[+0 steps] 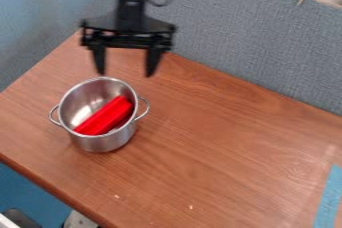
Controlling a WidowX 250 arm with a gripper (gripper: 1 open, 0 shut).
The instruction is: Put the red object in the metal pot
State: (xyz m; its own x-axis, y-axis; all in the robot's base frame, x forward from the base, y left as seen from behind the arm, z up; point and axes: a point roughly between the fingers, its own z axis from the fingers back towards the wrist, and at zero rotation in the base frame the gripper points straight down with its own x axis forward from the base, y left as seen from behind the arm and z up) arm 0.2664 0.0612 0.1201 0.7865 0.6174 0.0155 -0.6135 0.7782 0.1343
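The metal pot (100, 115) is a small shiny steel pot standing on the left part of the wooden table. Inside it the red object (106, 116) lies slanted, one end leaning toward the far rim. My gripper (126, 65) hangs above the table just behind the pot, pointing straight down. Its two black fingers (96, 62) are spread wide and hold nothing. The gripper does not touch the pot.
The brown wooden table (227, 142) stretches to the right and front of the pot. A grey-blue padded wall (267, 32) runs behind it. The table's left and front edges drop off near the pot.
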